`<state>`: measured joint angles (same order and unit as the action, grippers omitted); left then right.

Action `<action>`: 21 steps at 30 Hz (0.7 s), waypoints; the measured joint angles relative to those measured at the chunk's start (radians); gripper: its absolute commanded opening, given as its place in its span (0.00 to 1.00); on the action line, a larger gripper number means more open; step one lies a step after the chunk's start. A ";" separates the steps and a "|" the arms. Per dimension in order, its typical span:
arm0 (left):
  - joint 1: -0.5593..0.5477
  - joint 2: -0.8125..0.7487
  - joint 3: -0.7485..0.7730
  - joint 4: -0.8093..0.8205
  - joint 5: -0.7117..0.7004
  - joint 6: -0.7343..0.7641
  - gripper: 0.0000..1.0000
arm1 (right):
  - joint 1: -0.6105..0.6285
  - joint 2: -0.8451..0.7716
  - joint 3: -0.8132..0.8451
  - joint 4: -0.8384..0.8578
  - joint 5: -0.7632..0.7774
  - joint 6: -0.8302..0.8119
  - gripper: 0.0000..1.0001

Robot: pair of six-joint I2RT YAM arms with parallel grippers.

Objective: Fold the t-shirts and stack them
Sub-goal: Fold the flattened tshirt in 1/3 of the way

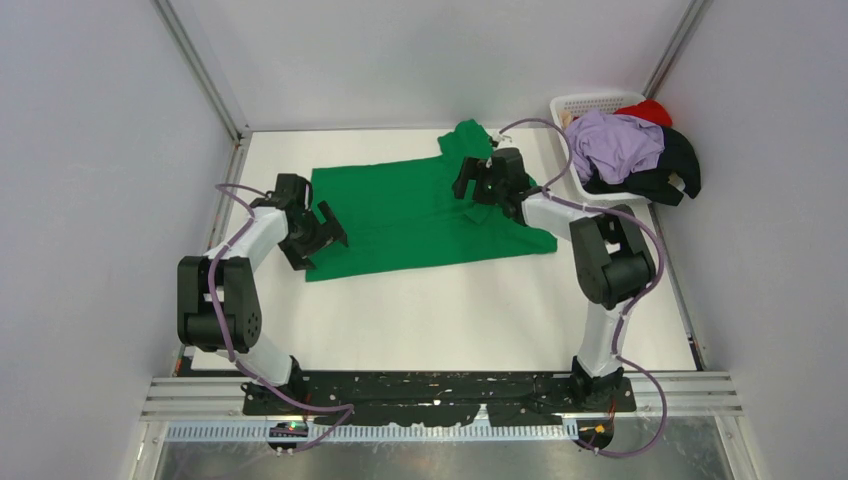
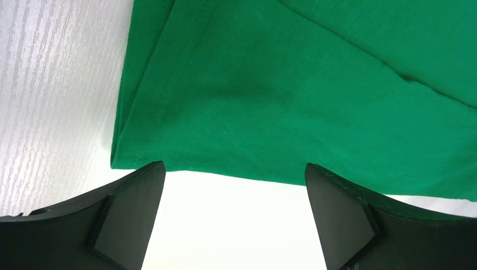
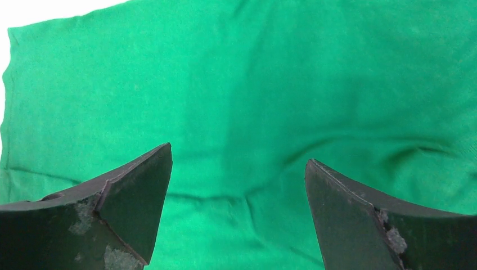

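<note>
A bright green t-shirt [image 1: 410, 215] lies spread flat on the white table, one sleeve bunched at the far side [image 1: 468, 138]. My left gripper [image 1: 325, 232] is open and empty at the shirt's left hem; in the left wrist view the green t-shirt's edge [image 2: 292, 101] lies just beyond the left gripper's [image 2: 233, 169] fingertips, with bare table between the jaws. My right gripper [image 1: 468, 185] is open and empty just above the shirt's upper right part; the right wrist view shows the right gripper [image 3: 238, 163] over wrinkled green cloth [image 3: 242, 95]. Lilac [image 1: 615, 145], black [image 1: 672, 170] and red [image 1: 648, 110] shirts are heaped in a basket.
The white lattice basket [image 1: 580, 104] stands at the back right corner against the wall. White enclosure walls close in the table on three sides. Bare table [image 1: 440, 310] lies between the shirt and the arm bases.
</note>
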<state>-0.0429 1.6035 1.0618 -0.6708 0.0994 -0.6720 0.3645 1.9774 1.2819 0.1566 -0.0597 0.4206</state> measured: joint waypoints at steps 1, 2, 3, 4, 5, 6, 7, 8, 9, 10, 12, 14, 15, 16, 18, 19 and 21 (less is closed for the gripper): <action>0.000 0.000 0.000 0.001 0.001 0.000 1.00 | 0.000 -0.038 -0.038 -0.013 0.017 -0.002 0.95; 0.000 0.000 0.000 0.000 0.000 0.000 1.00 | 0.000 -0.070 -0.066 -0.020 0.031 -0.003 0.95; 0.000 0.000 0.000 0.000 0.002 0.000 1.00 | 0.000 -0.099 -0.092 -0.025 0.044 -0.004 0.96; 0.000 0.000 0.000 0.000 0.003 0.000 1.00 | -0.002 -0.123 -0.112 -0.031 0.055 -0.004 0.95; 0.000 0.000 0.000 0.000 0.005 0.001 1.00 | -0.004 -0.140 -0.127 -0.032 0.063 -0.005 0.95; 0.000 0.000 0.000 0.000 0.007 0.001 1.00 | -0.007 -0.151 -0.139 -0.032 0.068 -0.004 0.95; 0.000 0.000 0.000 0.000 0.007 0.001 1.00 | -0.010 -0.154 -0.146 -0.034 0.072 -0.003 0.96; 0.000 0.000 0.000 0.000 0.008 0.000 1.00 | -0.013 -0.153 -0.149 -0.037 0.077 -0.003 0.95; 0.000 0.000 0.000 0.000 0.008 0.000 1.00 | -0.014 -0.150 -0.150 -0.042 0.079 -0.003 0.95; 0.000 0.000 0.000 0.000 0.008 0.000 1.00 | -0.016 -0.146 -0.150 -0.050 0.082 -0.003 0.95; 0.000 0.000 0.000 0.000 0.010 0.000 1.00 | -0.019 -0.132 -0.146 -0.055 0.085 -0.003 0.95; 0.000 0.000 0.000 0.000 0.011 0.001 1.00 | -0.021 -0.111 -0.142 -0.059 0.087 -0.001 0.95; 0.000 0.000 0.002 0.000 0.011 0.000 1.00 | -0.022 -0.100 -0.141 -0.060 0.089 0.001 0.95; 0.000 0.000 0.002 0.000 0.011 0.000 1.00 | -0.022 -0.091 -0.141 -0.061 0.090 0.003 0.95; 0.000 0.002 0.005 0.000 0.011 0.001 1.00 | -0.022 -0.069 -0.139 -0.062 0.090 0.008 0.96; 0.000 0.003 0.007 0.000 0.011 0.001 1.00 | -0.022 -0.058 -0.136 -0.063 0.089 0.009 0.95; 0.000 0.005 0.013 -0.001 0.011 0.001 1.00 | -0.022 -0.034 -0.123 -0.063 0.081 0.011 0.95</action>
<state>-0.0429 1.6085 1.0752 -0.6716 0.1101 -0.6712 0.3428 1.9430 1.1587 0.0933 0.0216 0.4313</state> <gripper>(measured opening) 0.994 0.955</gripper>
